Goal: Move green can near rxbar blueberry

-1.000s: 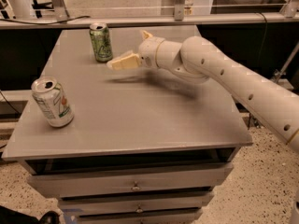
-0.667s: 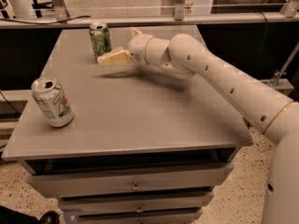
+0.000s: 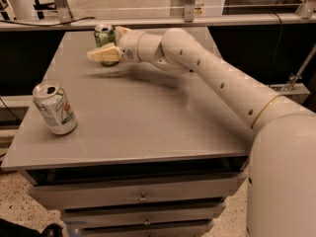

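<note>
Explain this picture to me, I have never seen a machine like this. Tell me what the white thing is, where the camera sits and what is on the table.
The white thing is a robot. Its rounded body fills the right edge, and one long jointed arm reaches across a grey table with drawers underneath. There is a single camera. It looks down on the table from close to the robot's body, but I cannot tell where it is mounted.

At the arm's end is the gripper, the part that grasps things. It is at the far left corner of the table, right up against a green can. Whether it actually has hold of that can is not clear. A white can with green and red marks stands alone near the front left edge. No snack bar is in sight.
</note>
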